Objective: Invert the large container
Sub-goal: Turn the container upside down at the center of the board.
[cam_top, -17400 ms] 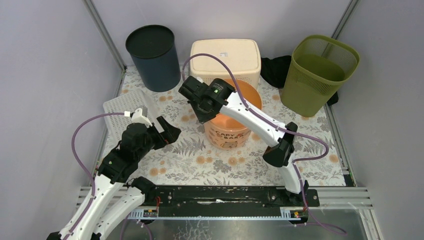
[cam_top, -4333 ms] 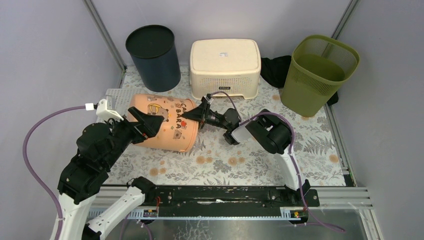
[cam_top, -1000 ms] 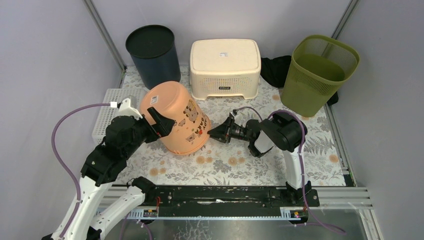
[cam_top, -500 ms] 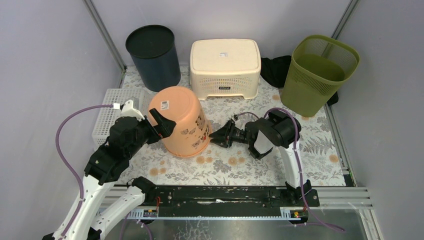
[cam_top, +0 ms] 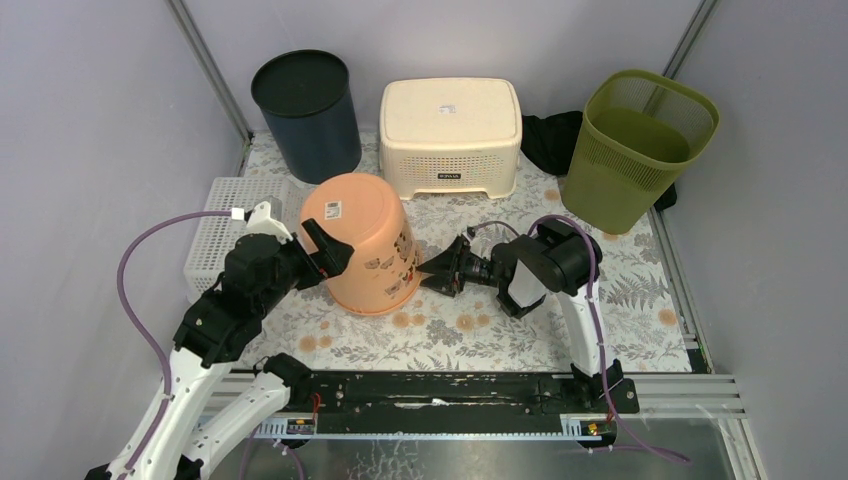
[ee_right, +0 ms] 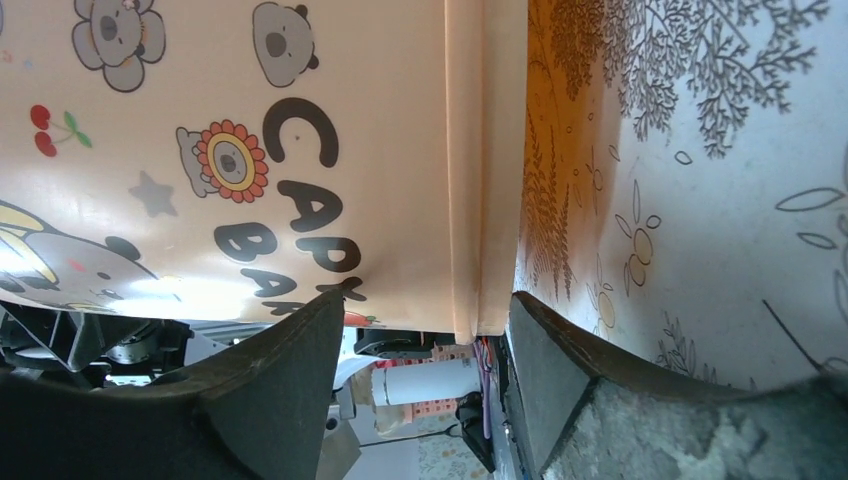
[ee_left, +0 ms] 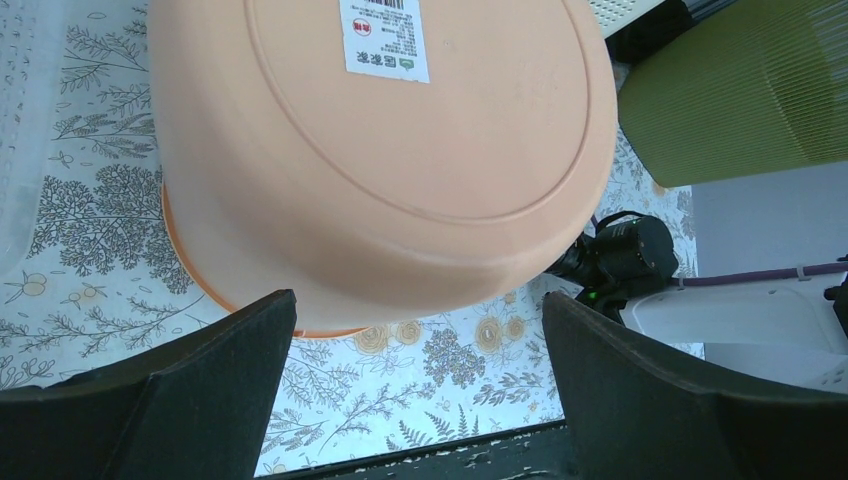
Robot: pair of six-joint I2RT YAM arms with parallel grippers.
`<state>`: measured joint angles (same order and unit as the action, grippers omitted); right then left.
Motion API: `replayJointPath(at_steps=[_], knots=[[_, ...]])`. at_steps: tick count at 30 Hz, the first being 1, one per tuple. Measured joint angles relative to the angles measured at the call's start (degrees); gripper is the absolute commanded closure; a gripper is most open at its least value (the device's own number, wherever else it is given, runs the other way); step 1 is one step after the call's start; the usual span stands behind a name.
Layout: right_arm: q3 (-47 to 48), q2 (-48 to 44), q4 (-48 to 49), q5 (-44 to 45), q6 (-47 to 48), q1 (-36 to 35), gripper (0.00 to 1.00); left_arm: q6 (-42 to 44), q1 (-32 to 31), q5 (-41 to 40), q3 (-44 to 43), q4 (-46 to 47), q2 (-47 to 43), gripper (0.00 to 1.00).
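On the flowered table [cam_top: 500, 330] the orange container [cam_top: 355, 235], left of centre, no longer tilts but rests mouth-down, with the left end effector [ee_left: 415, 330] wide open and the right end effector [cam_top: 440, 272] opening off its rim, so the turn seems done.

Stuff along the back
Dark bin [cam_top: 305, 120], cream stool [cam_top: 450, 120], green mesh bin [cam_top: 628, 170] in a row; white tray [cam_top: 215, 210] on the left.

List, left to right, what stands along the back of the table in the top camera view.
dark blue bin → cream box → black cloth → green mesh basket
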<state>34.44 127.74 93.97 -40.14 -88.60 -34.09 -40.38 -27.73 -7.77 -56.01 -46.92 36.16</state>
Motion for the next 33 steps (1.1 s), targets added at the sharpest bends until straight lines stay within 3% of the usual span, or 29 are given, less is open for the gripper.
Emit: replayJointPath(at_steps=[11, 26, 33], knots=[[0.22, -0.79, -1.66, -0.70, 3.67, 0.13, 0.25, -0.04, 0.00, 0.07, 0.48, 0.31, 0.37, 0.00], [3.17, -14.99, -40.30, -0.68, 22.75, 0.46, 0.23, -0.07, 0.00, 0.37, 0.50, 1.25, 1.44, 0.00], [4.68, -23.02, -58.29, 3.61, 33.07, 0.44, 0.21, -0.07, 0.00, 0.46, 0.50, 1.51, 1.60, 0.00]])
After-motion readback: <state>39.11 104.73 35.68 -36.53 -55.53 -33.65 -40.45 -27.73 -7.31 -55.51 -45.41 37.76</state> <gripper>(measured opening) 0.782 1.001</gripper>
